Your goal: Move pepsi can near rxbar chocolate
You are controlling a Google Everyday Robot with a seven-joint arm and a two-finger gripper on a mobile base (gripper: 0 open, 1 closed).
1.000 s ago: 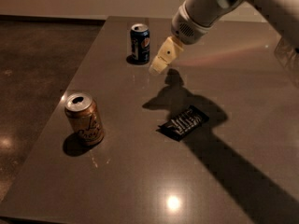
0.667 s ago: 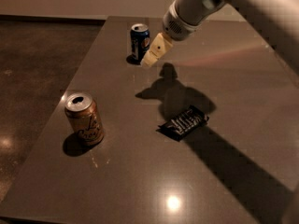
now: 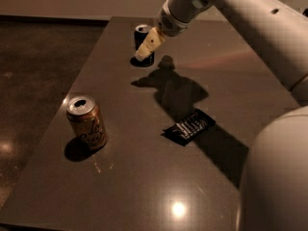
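The pepsi can (image 3: 141,36), dark blue with a silver top, stands upright near the far edge of the table. My gripper (image 3: 146,50) hangs right in front of it, its pale fingers (image 3: 149,43) overlapping the can's right side and hiding part of it. The rxbar chocolate (image 3: 188,127), a flat black wrapper with white lettering, lies on the table to the right of the middle, well nearer the camera than the can.
An orange-tan can with script lettering (image 3: 86,122) stands upright at the left of the dark table (image 3: 144,177). The arm (image 3: 240,18) stretches in from the upper right, and a large pale part of the robot (image 3: 274,177) fills the lower right corner.
The gripper has moved left and toward the far edge, from beside the pepsi can to right in front of it. The cans and the bar have not moved.
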